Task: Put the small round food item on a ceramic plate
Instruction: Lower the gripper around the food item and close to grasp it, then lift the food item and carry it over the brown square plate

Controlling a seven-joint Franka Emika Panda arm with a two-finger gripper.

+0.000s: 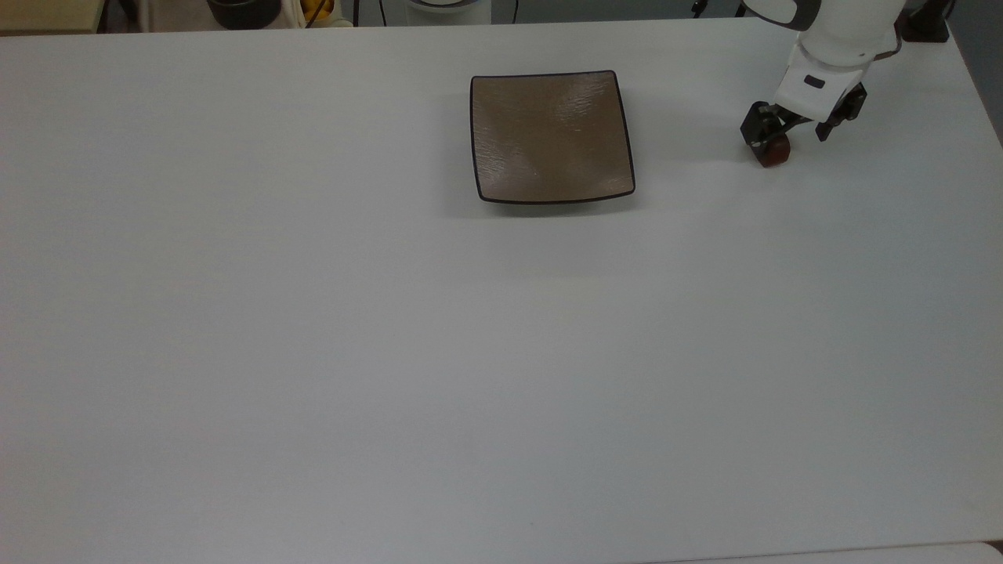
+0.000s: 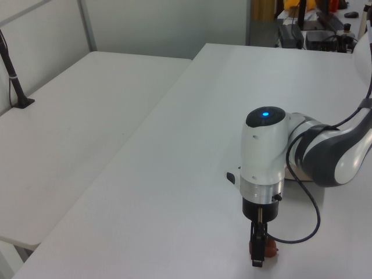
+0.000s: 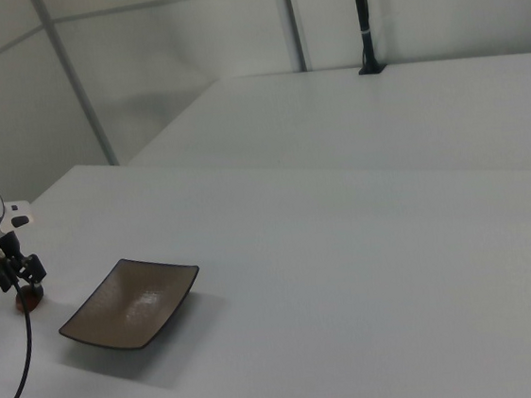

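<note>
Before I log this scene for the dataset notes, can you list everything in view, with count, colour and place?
ceramic plate: one, brown with a thin dark rim, on the table, bare, toward the top view's upper middle.
small round food item: one, dark reddish-brown, on the table at the top view's right, apart from the plate.
table: one, white, under everything.
second table: one, white, at the left view's left.
black post: one, standing on the far table in the right view.
arm: one, white and grey.
gripper: one, black, lowered over the food item, fingers straddling it.
</note>
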